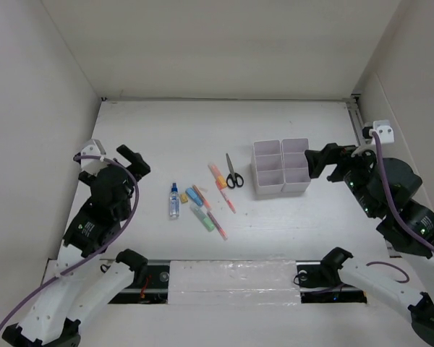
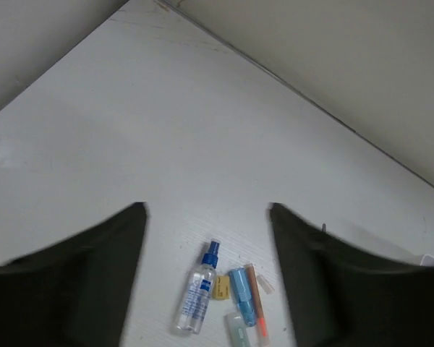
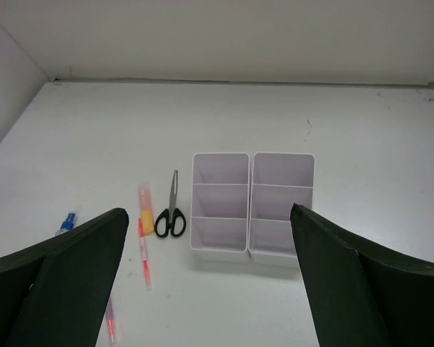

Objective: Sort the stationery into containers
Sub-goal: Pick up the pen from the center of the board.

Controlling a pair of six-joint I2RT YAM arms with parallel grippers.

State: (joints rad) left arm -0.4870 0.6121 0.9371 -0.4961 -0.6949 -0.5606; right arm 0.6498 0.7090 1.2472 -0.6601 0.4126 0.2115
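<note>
Nearest the arm bases and well to the left of the white boxes [image 1: 269,189], a green marker [image 1: 201,215] and a thin pink pen [image 1: 218,225] lie flat on the tabletop [image 1: 202,130], packed close against a blue marker [image 1: 197,196]. The clear bottle [image 1: 174,202] lies on its side farther left of the boxes than anything else. Closer to the boxes are a second pink pen [image 1: 226,199] and an orange marker [image 1: 218,173], and the scissors [image 1: 233,172] lie closed just beside the boxes' left wall. All six compartments look empty, so sorting is probably not yet begun. Left of the bottle, the left pincer [image 1: 135,160] hangs with its jaws apart and nothing between them. The right pincer [image 1: 315,163] is spread wide and empty at the boxes' right side. The crowding is likely the main hazard, since closing on one marker could drag or trap its neighbour. The flat pens may slip from a pinch and the bottle may roll. With the right pincer so near, a careless sweep could shove or tip the thin-walled boxes.
</note>
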